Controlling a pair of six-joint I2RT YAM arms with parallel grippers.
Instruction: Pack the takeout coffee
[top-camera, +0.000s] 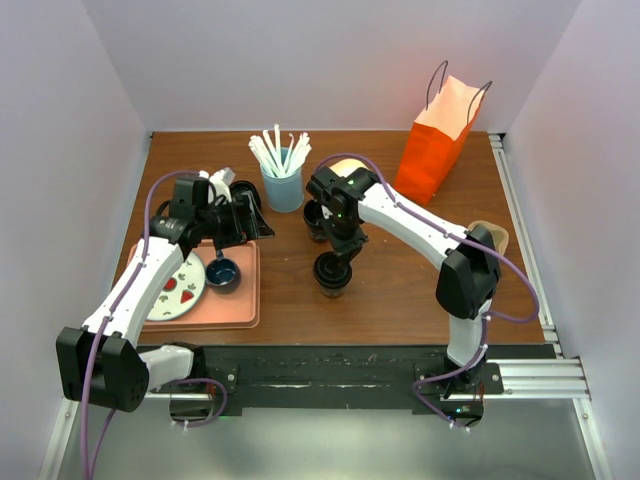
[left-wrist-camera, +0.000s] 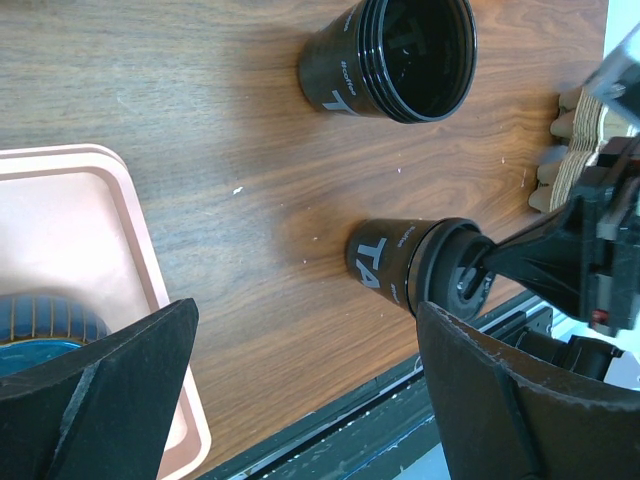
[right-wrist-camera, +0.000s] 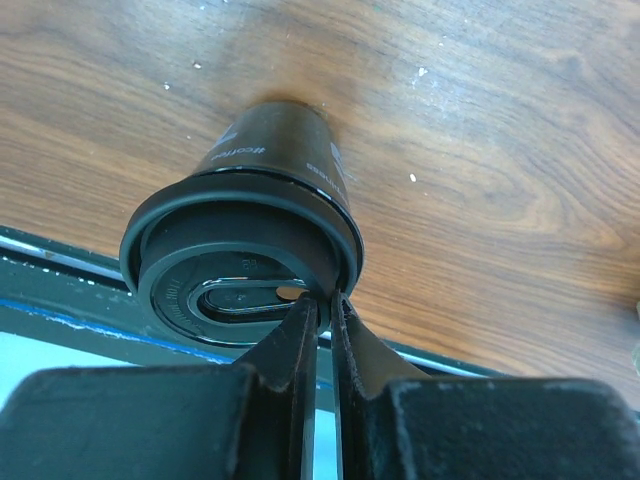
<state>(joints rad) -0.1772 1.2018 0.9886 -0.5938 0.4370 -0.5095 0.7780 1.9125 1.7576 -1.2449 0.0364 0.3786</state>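
lidded cup stands mid-worktop, right gripper on its lid

the worktop (top-camera: 400, 290) carries an orange paper bag (top-camera: 440, 140) at the far right, upright with its mouth open. i judge that is where the coffee goes. a pink tray (top-camera: 245, 305) lies at the near left. the takeout coffee (top-camera: 332, 278) stands upright on bare wood between the arms, near the front edge and well apart from the bag. a second black cup (left-wrist-camera: 400, 55), with no lid, stands just beyond it.

my left gripper (left-wrist-camera: 305, 330) hangs spread wide and empty by the tray's edge. my right gripper (right-wrist-camera: 325, 305) comes down from above, its fingers pressed almost together with only a sliver between them. the tips sit at the raised rim of the lid (right-wrist-camera: 240, 260), and i cannot tell whether they nip that rim or merely touch it.

i read the cup as light and thin-walled, glossy and tapered, so a loose squeeze would let it slide down through the fingers. whether it holds liquid i cannot see, so i would keep it level. the lid looks press-fitted and could pop off if i lift by it. i would take hold around the body, just under the lid's overhang.
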